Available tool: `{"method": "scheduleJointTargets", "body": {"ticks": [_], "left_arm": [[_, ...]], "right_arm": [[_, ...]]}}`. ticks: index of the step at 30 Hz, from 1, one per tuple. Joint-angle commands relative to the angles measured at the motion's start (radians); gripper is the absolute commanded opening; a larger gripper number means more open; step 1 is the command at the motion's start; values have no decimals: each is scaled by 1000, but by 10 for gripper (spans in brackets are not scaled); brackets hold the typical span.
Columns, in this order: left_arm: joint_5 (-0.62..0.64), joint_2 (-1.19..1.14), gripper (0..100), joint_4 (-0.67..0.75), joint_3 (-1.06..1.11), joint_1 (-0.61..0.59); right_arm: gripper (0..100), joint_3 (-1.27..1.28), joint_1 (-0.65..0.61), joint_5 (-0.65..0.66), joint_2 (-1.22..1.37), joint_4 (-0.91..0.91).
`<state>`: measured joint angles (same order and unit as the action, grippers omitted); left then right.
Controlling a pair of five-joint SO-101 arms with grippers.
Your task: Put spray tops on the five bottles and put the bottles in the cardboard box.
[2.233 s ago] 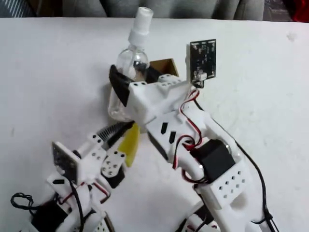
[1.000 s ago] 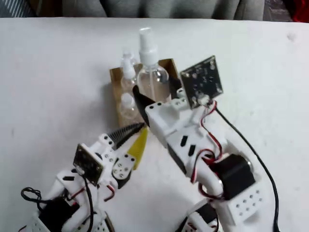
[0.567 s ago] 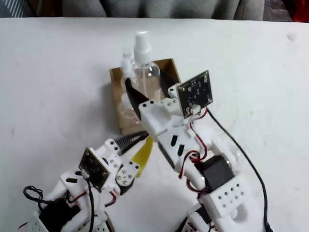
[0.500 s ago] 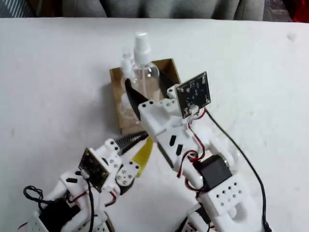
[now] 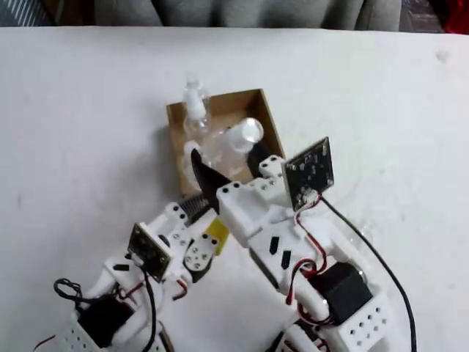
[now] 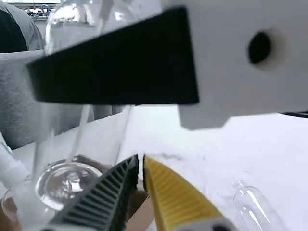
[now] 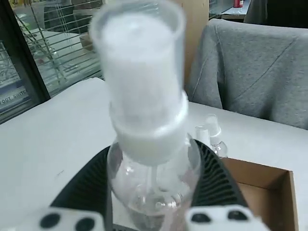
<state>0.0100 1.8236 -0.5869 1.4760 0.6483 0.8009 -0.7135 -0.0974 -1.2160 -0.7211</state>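
A clear bottle with a white spray top (image 5: 236, 138) leans inside the open cardboard box (image 5: 268, 121), with my right gripper (image 5: 227, 158) shut on its body. In the right wrist view the same bottle (image 7: 144, 96) stands between the black fingers (image 7: 86, 187), with the box (image 7: 269, 187) behind it. Another capped bottle (image 5: 194, 108) stands at the box's far left corner, seen too in the right wrist view (image 7: 211, 132). My left gripper (image 5: 205, 214) is shut at the box's near edge, holding nothing; its black and yellow fingertips (image 6: 140, 163) meet beside the bottle's base (image 6: 62, 180).
A bare clear bottle (image 6: 250, 202) without a top lies on the white table to the right of the arms. The right arm's white body (image 5: 271, 220) crowds the space just in front of the box. Grey chair backs stand beyond the table's far edge.
The right gripper has lowered the bottle into the box, pulled back toward the near side, and the bottle now leans. The left arm has shifted closer to the box's near edge.
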Motion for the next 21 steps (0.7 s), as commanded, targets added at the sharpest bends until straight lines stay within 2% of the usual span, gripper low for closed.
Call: {"method": "scheduleJointTargets", "body": {"ticks": [1,5,11,16,21], "left_arm": [[-2,4,20,38,-11,-51],[0,4,20,32,-11,-53],[-6,4,20,-141,-37,-96],[-6,4,20,-255,-98,-340],[-6,2,20,-311,-101,-608]], "right_arm": [[16,-11,-33,-9,-25,-39],[16,-29,-25,-9,-24,-28],[16,-146,137,49,44,-48],[16,-230,260,48,182,-73],[17,-236,315,54,300,-39]]}}
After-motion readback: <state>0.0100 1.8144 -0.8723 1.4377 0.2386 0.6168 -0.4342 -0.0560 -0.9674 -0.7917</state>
